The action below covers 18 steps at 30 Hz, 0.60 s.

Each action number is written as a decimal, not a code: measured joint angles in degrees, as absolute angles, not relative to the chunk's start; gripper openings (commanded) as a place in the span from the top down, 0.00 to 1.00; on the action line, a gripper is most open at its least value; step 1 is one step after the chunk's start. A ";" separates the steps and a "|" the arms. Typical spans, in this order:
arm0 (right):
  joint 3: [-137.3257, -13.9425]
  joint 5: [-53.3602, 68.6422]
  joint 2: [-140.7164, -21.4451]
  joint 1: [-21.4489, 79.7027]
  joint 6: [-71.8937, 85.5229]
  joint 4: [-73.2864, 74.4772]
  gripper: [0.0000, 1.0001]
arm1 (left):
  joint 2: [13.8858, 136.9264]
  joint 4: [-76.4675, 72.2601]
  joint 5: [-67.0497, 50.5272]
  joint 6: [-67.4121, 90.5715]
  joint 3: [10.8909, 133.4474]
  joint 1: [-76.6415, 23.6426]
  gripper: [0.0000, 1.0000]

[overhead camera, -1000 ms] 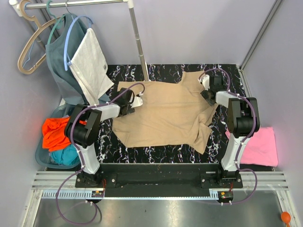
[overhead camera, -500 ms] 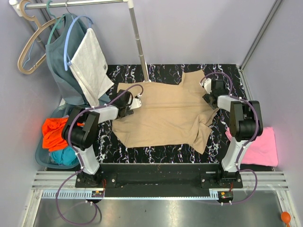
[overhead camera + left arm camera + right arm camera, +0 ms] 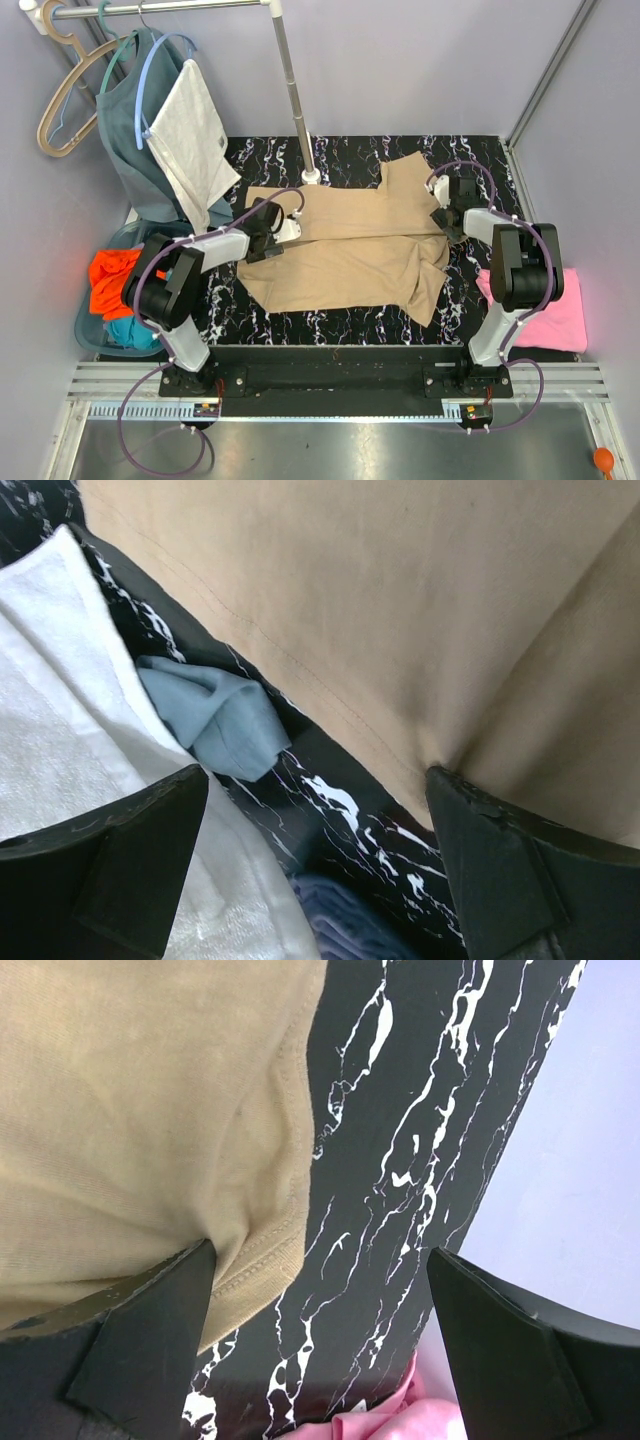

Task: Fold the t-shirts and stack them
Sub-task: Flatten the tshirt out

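Note:
The tan t-shirt point(image 3: 340, 260) lies on the black marble table point(image 3: 340, 150), its far part folded over with a crease across the middle. My left gripper point(image 3: 268, 228) is at its left edge and my right gripper point(image 3: 447, 213) at its right edge. In the left wrist view the left gripper point(image 3: 318, 772) is open, with the tan cloth point(image 3: 400, 600) touching its right finger. In the right wrist view the right gripper point(image 3: 320, 1250) is open, with the tan hem point(image 3: 130, 1110) against its left finger. The pink t-shirt point(image 3: 550, 310) lies folded at the right. Orange point(image 3: 115, 280) and teal point(image 3: 135, 330) shirts sit in a basket.
The basket point(image 3: 85, 335) stands left of the table. A clothes rack pole point(image 3: 292, 90) rises at the table's back, with hangers point(image 3: 65, 100), a grey-blue garment point(image 3: 125, 130) and a white cloth point(image 3: 190, 130) hanging by the left arm. Walls close in behind and to the right.
The tan shirt's far part has come forward and folded over itself. Both grippers have moved slightly towards the near side along its edges.

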<state>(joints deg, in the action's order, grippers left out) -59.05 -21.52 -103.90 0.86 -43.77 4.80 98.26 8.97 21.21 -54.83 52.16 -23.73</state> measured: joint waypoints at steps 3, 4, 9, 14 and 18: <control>-60.51 -21.45 -103.96 0.73 -43.16 6.68 0.06 | 98.28 11.97 21.02 -54.22 53.82 -23.73 0.02; -61.39 -21.45 -104.03 0.71 -42.98 7.20 0.06 | 98.28 12.99 20.99 -54.11 54.68 -23.73 0.02; -67.59 -21.37 -104.51 0.62 -41.60 8.88 0.05 | 98.37 15.44 20.99 -53.67 60.90 -23.73 0.01; -74.43 -20.29 -105.30 0.60 -39.75 9.87 0.05 | 99.00 15.44 20.53 -52.99 67.29 -23.40 0.01; -80.90 -18.92 -108.51 0.58 -37.56 10.09 0.05 | 103.31 14.44 19.70 -52.34 72.79 -22.22 0.01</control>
<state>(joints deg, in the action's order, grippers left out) -80.90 -18.92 -108.51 0.58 -37.56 10.09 103.31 14.44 19.70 -52.34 72.79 -22.22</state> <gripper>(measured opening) 0.947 0.987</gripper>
